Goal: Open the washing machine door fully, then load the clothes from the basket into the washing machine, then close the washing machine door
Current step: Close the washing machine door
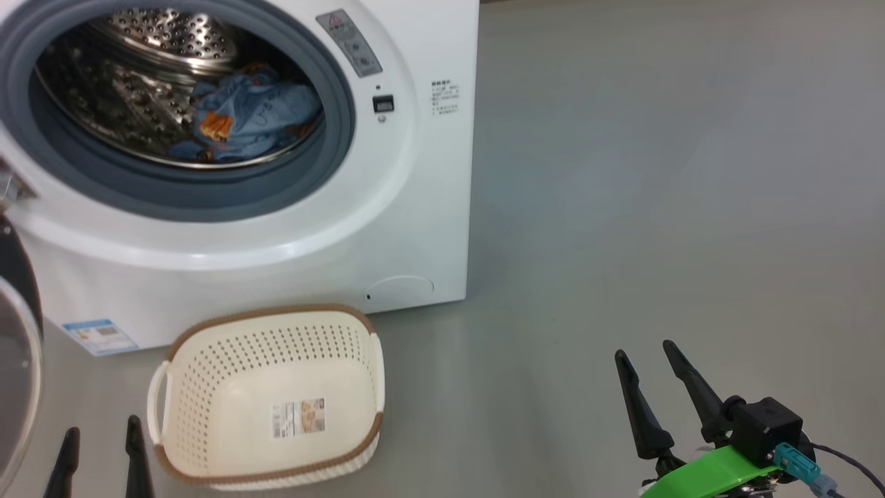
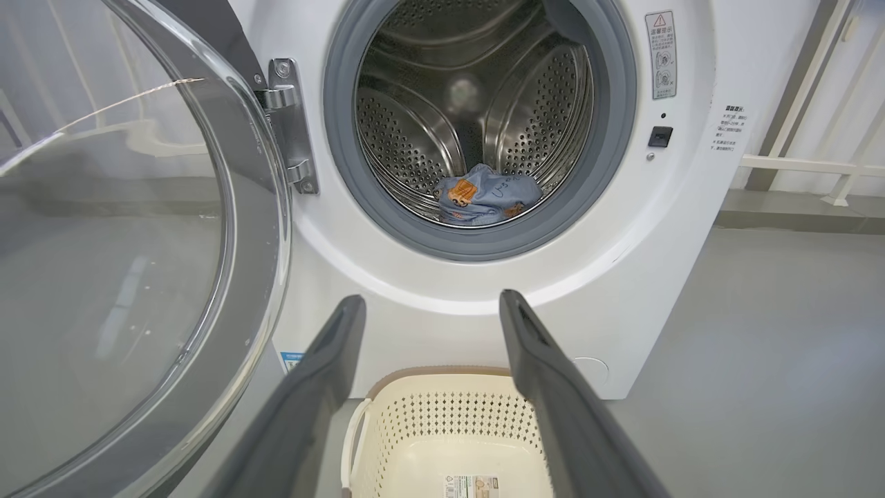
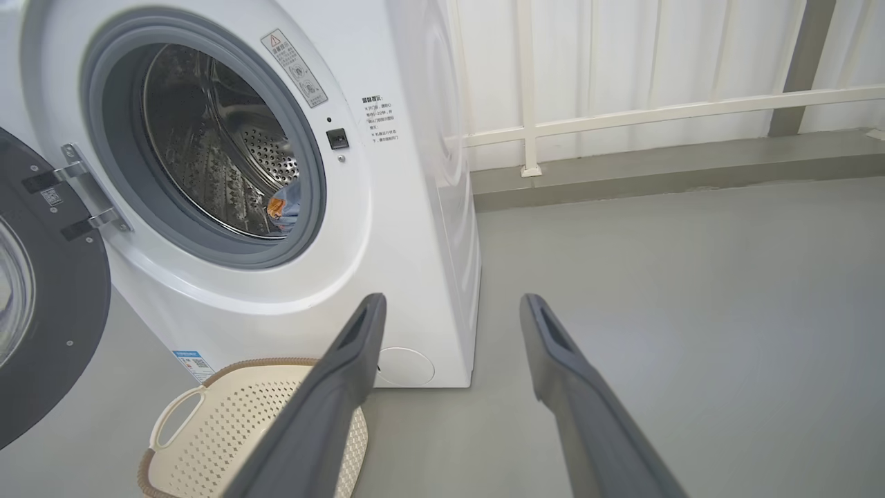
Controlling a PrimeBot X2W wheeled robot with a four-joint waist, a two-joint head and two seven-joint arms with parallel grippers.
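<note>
Head view: the washing machine [image 1: 415, 207] fills the upper left of the frame, its mouth uncovered, and the clothes [image 1: 249, 117] lie bunched low in the steel drum [image 1: 138, 90]. The washing machine door [image 1: 17, 346] shows as a dark curved edge at the far left, swung away from the opening. The basket [image 1: 207, 387] sits on the grey floor [image 1: 657, 207] at lower centre-left, just in front of the machine, a sticker [image 1: 299, 417] on its bottom. The left gripper [image 1: 102, 425] rises at the lower left beside the basket, fingers spread and holding nothing. The right gripper [image 1: 644, 349] stands at the lower right, well apart from the basket, fingers likewise parted

Left wrist view: the left gripper [image 2: 432, 297] points from bottom centre toward the machine, prongs wide apart, with the basket [image 2: 442, 408] between them at the bottom edge. The door's glass [image 2: 138, 277] takes up the left side, hung on a metal hinge [image 2: 290, 124]. The clothes [image 2: 487, 197] rest at the drum's bottom, upper centre

Right wrist view: the right gripper [image 3: 454, 297] rises from the bottom centre, spread over bare floor. The machine [image 3: 408, 228] stands upper left, the blue fabric [image 3: 285, 206] just visible inside; the basket [image 3: 228, 415] is at lower left
</note>
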